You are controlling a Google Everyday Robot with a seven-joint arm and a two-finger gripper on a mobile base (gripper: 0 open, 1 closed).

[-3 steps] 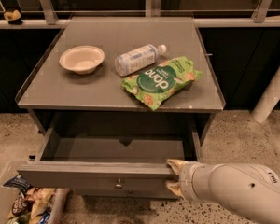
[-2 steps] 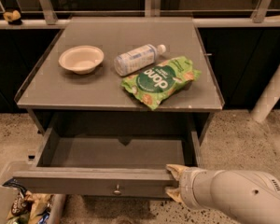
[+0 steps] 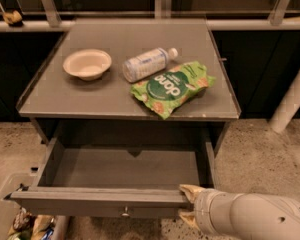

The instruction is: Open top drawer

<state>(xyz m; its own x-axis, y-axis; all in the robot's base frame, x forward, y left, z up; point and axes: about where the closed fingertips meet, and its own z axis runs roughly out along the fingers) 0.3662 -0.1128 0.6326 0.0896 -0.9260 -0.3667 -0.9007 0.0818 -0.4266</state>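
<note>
Nearest, the hand point(image 3: 186, 205) clamps the drawer point(image 3: 90, 200) at the right end of its front panel, one finger above, one below. It stands pulled well out beneath the counter point(image 3: 115, 34), which carries a green bag point(image 3: 172, 87), bottle point(image 3: 147, 64) and bowl point(image 3: 87, 64).

Pincer point(image 3: 188, 204) grips the right end of the open top drawer point(image 3: 90, 204) front

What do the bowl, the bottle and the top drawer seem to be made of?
The bowl: probably paper pulp, matte cream. The bottle: likely plastic, glossy, white cap. The top drawer: painted metal or laminate, flat matte grey. The claw grips its front's right end.
</note>
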